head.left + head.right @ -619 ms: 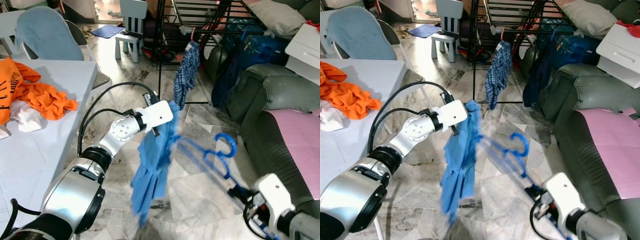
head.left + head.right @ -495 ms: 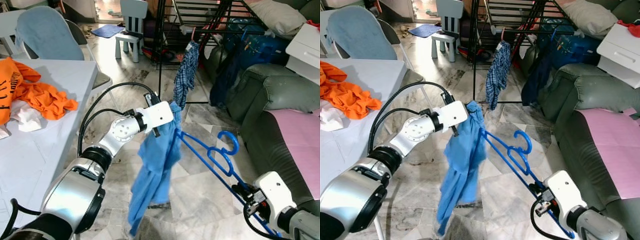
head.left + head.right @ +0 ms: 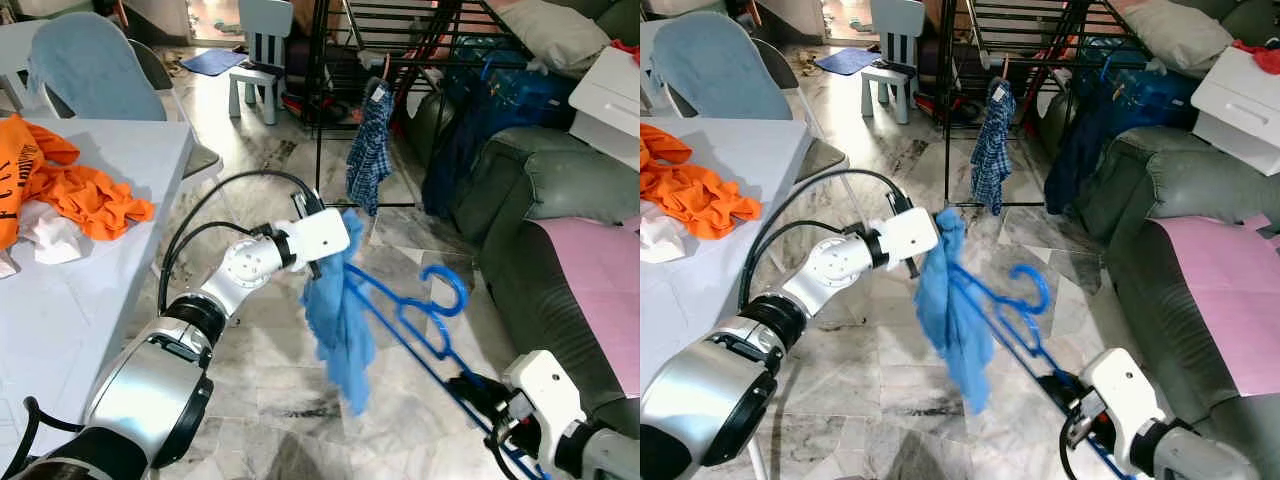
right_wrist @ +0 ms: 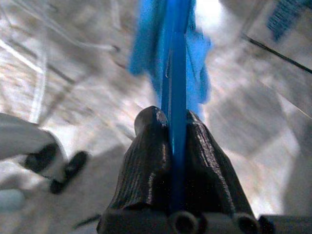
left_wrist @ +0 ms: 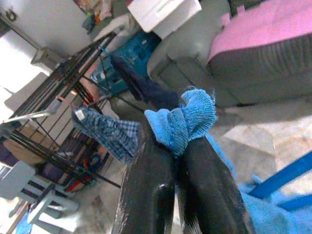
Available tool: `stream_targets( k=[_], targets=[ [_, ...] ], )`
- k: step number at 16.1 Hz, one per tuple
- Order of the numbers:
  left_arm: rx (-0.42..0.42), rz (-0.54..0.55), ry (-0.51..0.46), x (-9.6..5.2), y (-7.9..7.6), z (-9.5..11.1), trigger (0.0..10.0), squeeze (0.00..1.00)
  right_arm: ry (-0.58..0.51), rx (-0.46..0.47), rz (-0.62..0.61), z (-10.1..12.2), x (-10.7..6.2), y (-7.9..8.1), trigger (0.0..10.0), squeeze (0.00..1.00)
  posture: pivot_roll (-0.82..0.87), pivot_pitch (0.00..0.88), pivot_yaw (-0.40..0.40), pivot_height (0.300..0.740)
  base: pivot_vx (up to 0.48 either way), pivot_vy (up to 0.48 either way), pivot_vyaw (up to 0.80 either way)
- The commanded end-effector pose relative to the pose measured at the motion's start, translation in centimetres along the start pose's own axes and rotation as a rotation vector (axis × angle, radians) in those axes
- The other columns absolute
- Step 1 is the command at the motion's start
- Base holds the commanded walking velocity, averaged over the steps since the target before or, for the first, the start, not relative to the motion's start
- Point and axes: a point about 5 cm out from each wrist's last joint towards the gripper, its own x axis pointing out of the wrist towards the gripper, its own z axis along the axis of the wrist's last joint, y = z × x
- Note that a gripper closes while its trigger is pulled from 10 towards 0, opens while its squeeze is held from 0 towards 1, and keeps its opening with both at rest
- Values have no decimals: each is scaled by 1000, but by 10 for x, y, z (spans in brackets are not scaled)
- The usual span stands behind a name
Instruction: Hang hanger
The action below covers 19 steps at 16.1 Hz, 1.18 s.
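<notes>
Right end effector (image 4: 171,146) clamped on the bar of the blue plastic hanger (image 3: 425,320). Left end effector (image 5: 176,156) pinches the blue cloth garment (image 3: 340,310). Hanger's long axis runs from right end effector up-left toward left; hook points at the black metal drying rack (image 3: 400,40), well beyond.

Only one bit of print showed: black letters on the orange shirt (image 3: 60,185) lying on the white table (image 3: 120,150), at the shirt's edge farthest from the clothes rack (image 3: 400,40). They were cut off and could not be read.
</notes>
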Motion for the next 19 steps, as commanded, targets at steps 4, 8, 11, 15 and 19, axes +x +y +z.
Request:
stream_targets(
  k=[4, 8, 11, 15, 19],
  targets=[
    [44, -10, 67, 3, -4, -4, 10000, 0, -9, -63, 72, 21, -30, -8, 10000, 0, -16, 0, -68, 740, 0, 0, 0],
    [104, -7, 129, 1, -4, -11, 10000, 0, 74, -38, 106, 14, -48, -12, 10000, 0, -19, 0, -65, 740, 0, 0, 0],
    [94, 50, 143, 1, 4, -11, 10000, 0, 257, -62, 91, -17, -52, -12, 10000, 0, -22, 0, -66, 740, 0, 0, 0],
    [117, 15, 137, 1, -1, -11, 10000, 0, 134, -123, -34, -1, -45, -28, 10000, 0, -22, 0, -66, 740, 0, 0, 0],
    [125, -8, 140, -1, -3, -13, 10000, 0, 56, -181, -107, 13, -41, -39, 10000, 0, -17, 0, -71, 740, 0, 0, 0]
  ],
)
